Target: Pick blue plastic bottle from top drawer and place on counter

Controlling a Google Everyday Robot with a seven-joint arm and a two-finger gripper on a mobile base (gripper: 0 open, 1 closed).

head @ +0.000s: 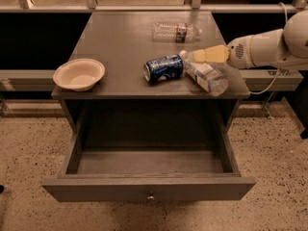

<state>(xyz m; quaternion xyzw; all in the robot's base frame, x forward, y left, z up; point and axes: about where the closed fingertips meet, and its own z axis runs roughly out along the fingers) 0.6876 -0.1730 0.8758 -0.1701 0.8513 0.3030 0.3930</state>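
The tool (197, 57) is extending in from the right, its tip sitting at the cap end of the blue plastic bottle (208, 77); whether it is clenched cannot be told. The bottle is lying on the counter (120, 42), near right, beside a blue can (163, 68). The top drawer (149, 189) is standing open.

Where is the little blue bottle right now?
The blue plastic bottle lies on its side at the counter's front right in the camera view, just right of the blue soda can. The pincer is by its cap end, reaching in from the right.
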